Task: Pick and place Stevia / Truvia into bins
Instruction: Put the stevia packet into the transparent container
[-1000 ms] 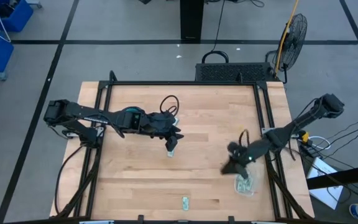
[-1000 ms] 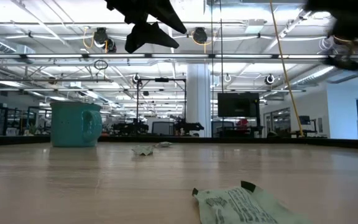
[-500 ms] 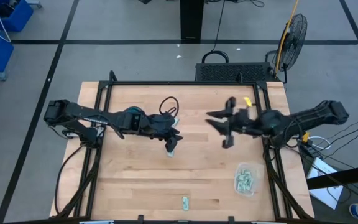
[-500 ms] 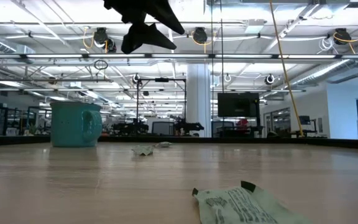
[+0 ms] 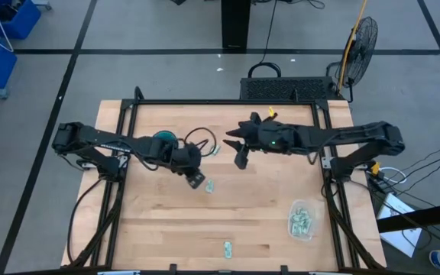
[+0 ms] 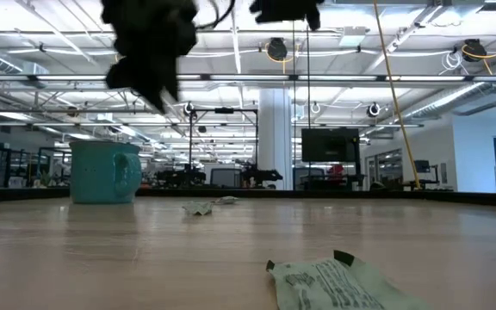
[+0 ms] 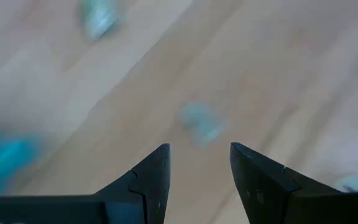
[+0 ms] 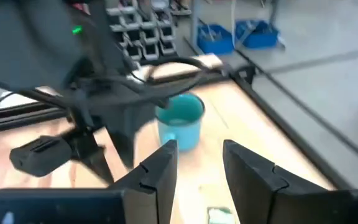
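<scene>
left claw (image 5: 197,180): above the tabletop (image 5: 159,229) left of centre, just right of the teal mug (image 5: 163,140); fingers spread with a clear gap in the left wrist view, nothing between them; blurred sachet on the wood beyond the tips
right claw (image 5: 240,159): stretched from the right edge to above the middle of the tabletop, toward the far side; fingers apart in the right wrist view (image 8: 194,163), nothing between them; mug and left arm ahead of it
sachet near left claw (image 5: 210,186): flat on the wood just beside the left claw, to its right
sachet near mug (image 5: 215,150): on the wood between the two claws, toward the far side
front sachet (image 5: 227,248): alone near the front edge, well apart from both claws; large and crumpled in the low view (image 6: 334,282)
clear tub (image 5: 302,219): front right part of the tabletop, several pale green sachets inside, well apart from both claws
low view: both arms dark shapes at the top edge, off the wood; mug upright at left; two small sachets (image 6: 199,207) lying far back
beyond the tabletop: fan (image 5: 361,40) on the floor at the far right
</scene>
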